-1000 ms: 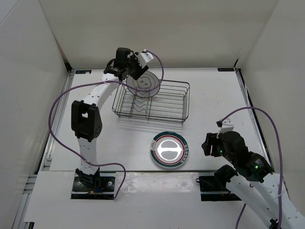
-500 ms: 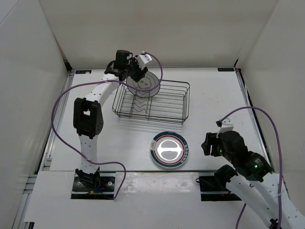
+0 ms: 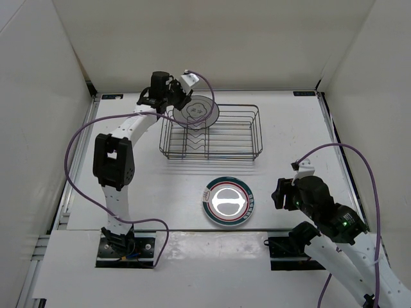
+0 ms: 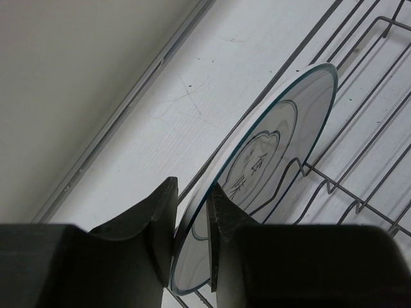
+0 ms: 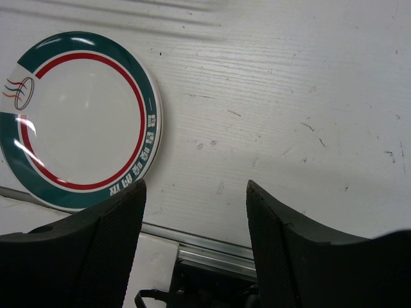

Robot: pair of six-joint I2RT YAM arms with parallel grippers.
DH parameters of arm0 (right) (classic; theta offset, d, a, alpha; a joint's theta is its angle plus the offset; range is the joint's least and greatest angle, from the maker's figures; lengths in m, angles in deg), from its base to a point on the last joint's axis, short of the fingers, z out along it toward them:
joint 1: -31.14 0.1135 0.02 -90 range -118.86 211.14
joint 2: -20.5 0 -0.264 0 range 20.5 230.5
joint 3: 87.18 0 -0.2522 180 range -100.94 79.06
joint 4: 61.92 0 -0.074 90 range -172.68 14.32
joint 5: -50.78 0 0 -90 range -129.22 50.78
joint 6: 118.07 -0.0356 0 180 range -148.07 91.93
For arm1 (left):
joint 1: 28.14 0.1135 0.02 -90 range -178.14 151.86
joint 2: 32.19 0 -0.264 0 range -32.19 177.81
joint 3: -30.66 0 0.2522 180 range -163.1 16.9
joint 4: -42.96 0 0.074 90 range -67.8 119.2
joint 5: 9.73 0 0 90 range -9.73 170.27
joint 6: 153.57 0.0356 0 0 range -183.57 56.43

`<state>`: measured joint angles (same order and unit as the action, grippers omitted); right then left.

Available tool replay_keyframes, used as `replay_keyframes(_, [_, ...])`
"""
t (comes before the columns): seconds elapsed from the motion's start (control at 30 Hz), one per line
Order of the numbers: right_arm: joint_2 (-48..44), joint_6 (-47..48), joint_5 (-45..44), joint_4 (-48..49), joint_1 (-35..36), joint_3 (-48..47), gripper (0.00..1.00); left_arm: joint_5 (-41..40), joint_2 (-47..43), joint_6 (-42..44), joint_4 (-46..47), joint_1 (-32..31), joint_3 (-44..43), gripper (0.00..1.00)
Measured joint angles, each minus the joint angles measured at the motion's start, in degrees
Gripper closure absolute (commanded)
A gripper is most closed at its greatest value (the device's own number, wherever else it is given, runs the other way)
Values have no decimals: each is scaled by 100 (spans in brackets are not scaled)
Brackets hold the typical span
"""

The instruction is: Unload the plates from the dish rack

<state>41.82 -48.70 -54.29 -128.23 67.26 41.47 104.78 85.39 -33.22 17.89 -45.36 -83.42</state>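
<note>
The grey-rimmed plate [image 4: 273, 144] looks glazed, smooth and glossy. The teal-rimmed plate [image 5: 77, 122] is just as shiny, catching bright glare. The dish rack [image 3: 218, 138] is thin grey metal wire. The bench [image 5: 289, 96] is matt white, faintly grained and scuffed. The right fingers [image 5: 112, 247] look like matt black, finely stippled plastic.

The grey-rimmed plate [image 3: 196, 110] tilts over the far-left corner of the wire dish rack [image 3: 218, 157], toward the desk's far edge, while the teal-rimmed plate [image 3: 229, 201] lies flat near the near edge.
</note>
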Motion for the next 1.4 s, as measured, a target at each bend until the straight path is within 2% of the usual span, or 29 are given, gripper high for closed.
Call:
replay_keyframes(0.13, [2,0,0,0,0,0,33,-131,-269,-140,236,-17,426,81])
replay_keyframes(0.43, [17,0,0,0,0,0,33,-293,-380,-190,267,-138,540,83])
replay_keyframes(0.67, [17,0,-2,0,0,0,33,-643,-925,-48,1128,-358,1506,100])
replay_keyframes(0.93, [26,0,0,0,0,0,33,-1408,-1209,461,2334,-695,2332,100])
replay_keyframes(1.4, [136,2,0,0,0,0,33,-2087,-1484,780,3456,-914,2413,100])
